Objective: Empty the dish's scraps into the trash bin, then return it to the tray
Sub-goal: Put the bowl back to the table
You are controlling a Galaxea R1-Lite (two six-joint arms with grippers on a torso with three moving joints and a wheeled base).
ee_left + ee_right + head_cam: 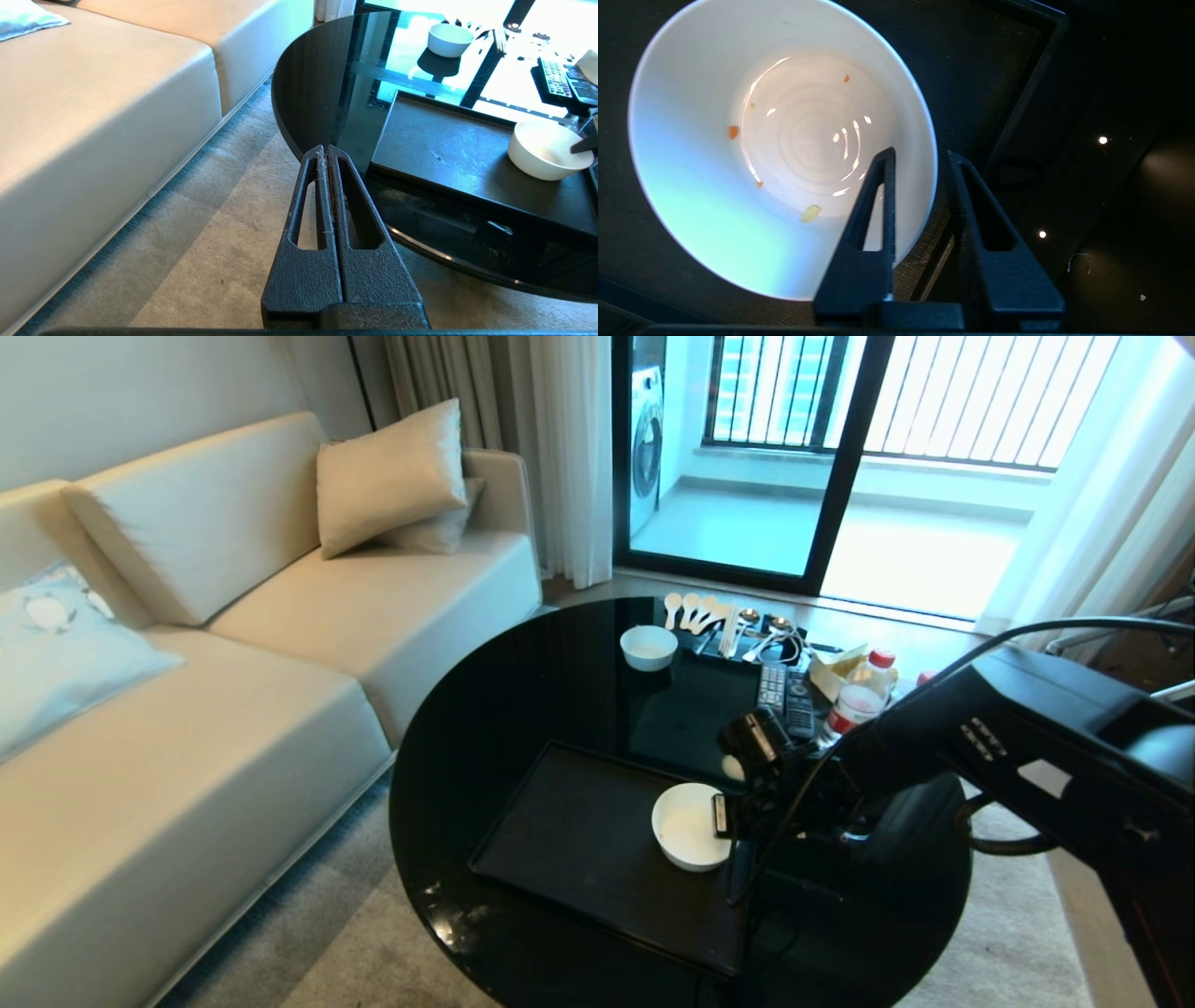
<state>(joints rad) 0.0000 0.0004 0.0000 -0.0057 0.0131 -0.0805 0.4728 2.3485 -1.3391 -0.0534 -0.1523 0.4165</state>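
Observation:
The dish, a deep white bowl, stands upright on the black tray near the tray's right end. Of the scraps, only a few tiny orange crumbs and one yellowish bit cling inside it. My right gripper is open and straddles the bowl's near rim, one finger over the inside and one outside. My left gripper is shut on nothing, parked low over the carpet beside the table. The left wrist view also shows the dish on the tray. The trash bin is out of view.
The tray lies on a round glossy black table. At the table's far side are a smaller white bowl, spoons, remotes and a red-capped bottle. A cream sofa stands to the left.

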